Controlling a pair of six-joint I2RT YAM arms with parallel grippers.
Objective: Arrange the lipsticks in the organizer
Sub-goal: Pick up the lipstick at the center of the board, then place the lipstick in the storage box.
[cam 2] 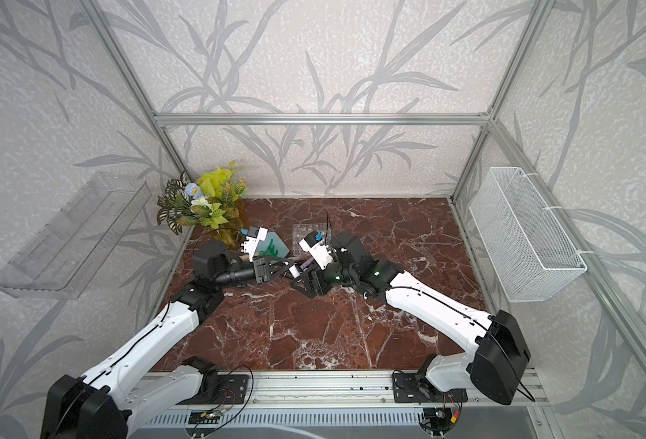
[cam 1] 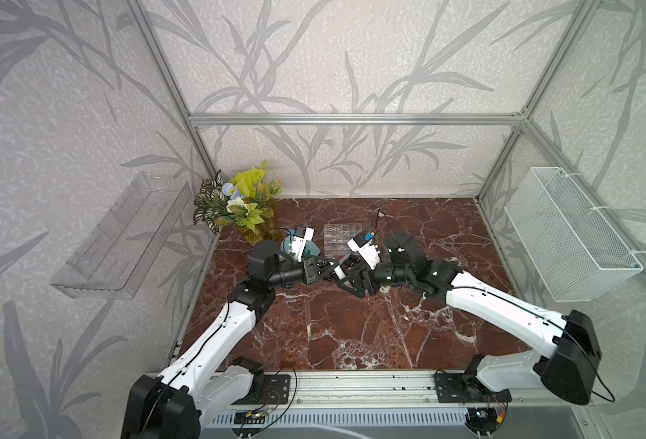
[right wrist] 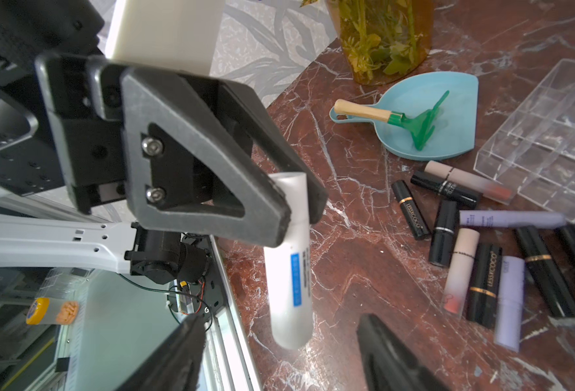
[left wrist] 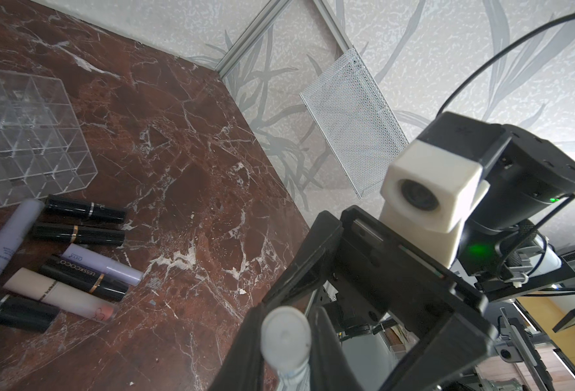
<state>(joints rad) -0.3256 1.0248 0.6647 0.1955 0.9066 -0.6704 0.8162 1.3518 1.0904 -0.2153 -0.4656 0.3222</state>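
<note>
Right wrist view: clear acrylic grid organizer [right wrist: 550,135] empty; black, lilac, pink lipstick tubes [right wrist: 482,277] loose beside it; left gripper [right wrist: 296,210] clamps white tube [right wrist: 291,270], right gripper [right wrist: 281,321] spread, empty.

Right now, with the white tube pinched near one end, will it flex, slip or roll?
The white tube looks rigid, so it probably won't flex. Its smooth round wall could slip or pivot, since the left gripper pinches only near one end. Laid on the marble table, it would likely roll.

Left claw [cam 1: 332,268] clamped on white lipstick [cam 1: 339,272]; right claw [cam 1: 346,278] just beside; clear organizer [cam 1: 342,240] behind them.
</note>
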